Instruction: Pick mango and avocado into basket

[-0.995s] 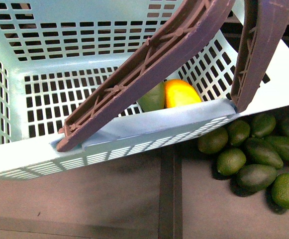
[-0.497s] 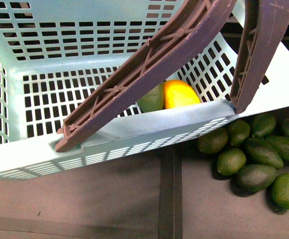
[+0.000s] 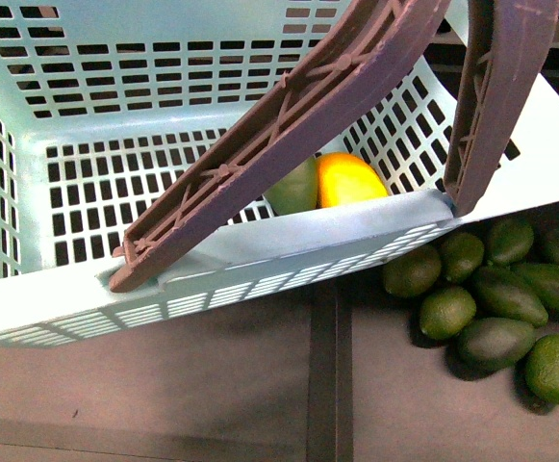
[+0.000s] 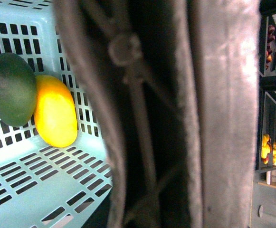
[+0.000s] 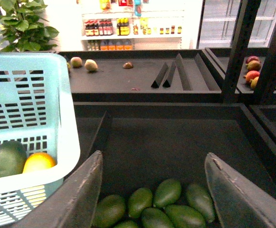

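Loose avocados heaped in dark bin; distant fruit, perhaps apples.

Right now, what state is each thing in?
mango: lying in the basket, touching the avocado.
avocado: lying in the basket.
basket: handles raised, holding two fruits.
loose avocados: piled on the dark shelf beside the basket.
right gripper: open, empty, short of the loose avocados.
left gripper: not in view.

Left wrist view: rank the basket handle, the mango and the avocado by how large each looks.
1. Basket handle, by far, though it is nearest the camera.
2. Mango and avocado: look about alike, so unranked.
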